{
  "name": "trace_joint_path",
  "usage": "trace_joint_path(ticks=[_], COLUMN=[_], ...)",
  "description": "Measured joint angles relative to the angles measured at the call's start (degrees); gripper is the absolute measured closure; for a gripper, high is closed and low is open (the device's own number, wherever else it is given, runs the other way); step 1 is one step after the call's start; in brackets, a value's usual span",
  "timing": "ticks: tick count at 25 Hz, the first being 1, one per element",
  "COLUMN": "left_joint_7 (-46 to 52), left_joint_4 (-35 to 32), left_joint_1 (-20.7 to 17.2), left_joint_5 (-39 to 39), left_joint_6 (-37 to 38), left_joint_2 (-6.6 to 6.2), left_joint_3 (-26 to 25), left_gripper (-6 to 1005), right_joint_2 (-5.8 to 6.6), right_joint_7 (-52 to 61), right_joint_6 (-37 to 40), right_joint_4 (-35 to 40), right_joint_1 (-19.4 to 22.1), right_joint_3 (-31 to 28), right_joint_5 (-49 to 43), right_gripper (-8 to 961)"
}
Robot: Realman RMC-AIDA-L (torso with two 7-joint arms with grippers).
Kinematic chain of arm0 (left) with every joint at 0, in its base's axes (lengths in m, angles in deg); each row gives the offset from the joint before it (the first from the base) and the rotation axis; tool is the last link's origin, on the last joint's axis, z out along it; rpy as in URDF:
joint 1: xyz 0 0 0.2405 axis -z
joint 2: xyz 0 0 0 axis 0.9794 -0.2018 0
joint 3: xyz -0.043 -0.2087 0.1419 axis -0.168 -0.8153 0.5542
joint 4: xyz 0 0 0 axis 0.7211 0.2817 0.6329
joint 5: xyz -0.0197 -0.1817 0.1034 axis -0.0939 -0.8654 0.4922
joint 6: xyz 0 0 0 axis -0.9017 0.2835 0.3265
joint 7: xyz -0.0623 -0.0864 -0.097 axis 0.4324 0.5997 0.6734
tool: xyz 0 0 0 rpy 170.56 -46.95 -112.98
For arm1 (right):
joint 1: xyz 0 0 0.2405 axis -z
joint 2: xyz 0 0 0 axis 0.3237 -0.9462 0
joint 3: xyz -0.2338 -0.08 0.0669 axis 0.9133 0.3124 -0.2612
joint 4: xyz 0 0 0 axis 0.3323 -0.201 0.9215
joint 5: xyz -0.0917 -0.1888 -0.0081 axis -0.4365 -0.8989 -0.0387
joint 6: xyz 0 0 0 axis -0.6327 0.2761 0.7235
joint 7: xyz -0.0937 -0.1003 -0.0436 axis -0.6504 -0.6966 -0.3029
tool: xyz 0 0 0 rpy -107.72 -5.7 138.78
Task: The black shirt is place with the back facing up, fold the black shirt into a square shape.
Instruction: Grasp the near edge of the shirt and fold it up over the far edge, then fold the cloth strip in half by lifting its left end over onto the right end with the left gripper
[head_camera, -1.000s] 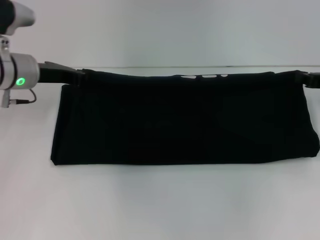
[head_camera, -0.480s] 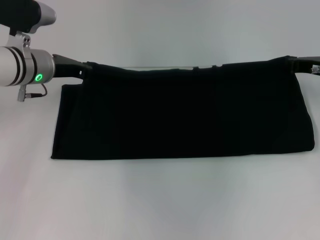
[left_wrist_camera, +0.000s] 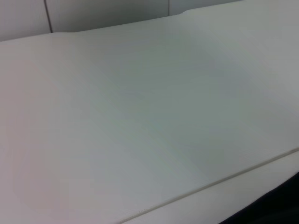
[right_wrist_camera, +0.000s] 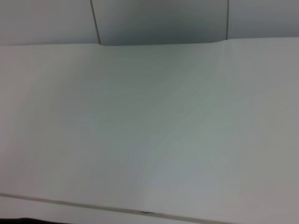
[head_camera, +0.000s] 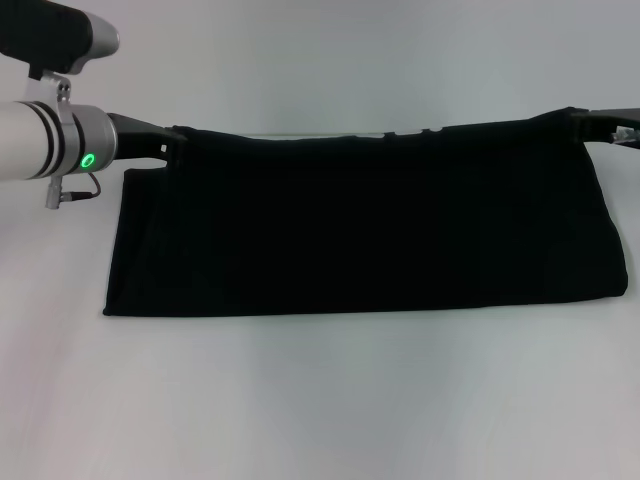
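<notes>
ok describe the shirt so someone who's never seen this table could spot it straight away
On the plain white table, the large black soft-fabric shirt lies as a wide band across the middle. Its far edge is lifted at both corners, by the left gripper and the right gripper. It is the only dark, limp thing there.

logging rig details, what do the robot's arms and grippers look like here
The left arm is a silver-white cylinder with black bands, a glowing green ring light, a thin grey cable beneath, and a black upper segment. The left gripper and right gripper are slim and black.
</notes>
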Motion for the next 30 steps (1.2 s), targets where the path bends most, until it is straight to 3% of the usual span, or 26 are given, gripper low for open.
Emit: trace_joint_path(ticks=[8, 10, 18, 20, 26, 30], left_joint_7=[-0.4, -0.2, 3.7, 7.9, 16.7, 19.8], left_joint_4=[0.6, 0.6, 0.6, -1.3, -13.6, -19.4], left_joint_1=[0.2, 0.2, -0.3, -1.2, -6.6, -9.0], left_joint_5=[0.3, 0.3, 0.2, 0.5, -0.2, -0.3], left_joint_6=[-7.5, -8.9, -10.3, -5.8, 21.5, 37.6], left_joint_2=[2.22, 2.51, 2.75, 2.31, 0.92, 0.06], left_joint_3=[0.1, 0.1, -0.3, -0.2, -0.7, -0.8], left_gripper=[934, 931, 647, 568, 286, 211], right_joint_2=[-0.06, -0.04, 0.38, 0.62, 2.12, 3.41], right_joint_7=[0.1, 0.5, 1.8, 3.3, 4.2, 4.6], right_joint_6=[-0.5, -1.2, 1.7, 6.5, 27.2, 37.7], right_joint_4=[0.2, 0.5, 2.2, 3.4, 6.4, 7.0], right_joint_1=[-0.4, -0.3, 0.2, 0.9, 5.5, 7.8], right_joint_3=[0.9, 0.9, 0.2, 0.1, 0.2, 0.7], right_joint_5=[-0.1, -0.1, 0.2, 1.2, 8.8, 9.6], right_gripper=[863, 787, 439, 368, 234, 216])
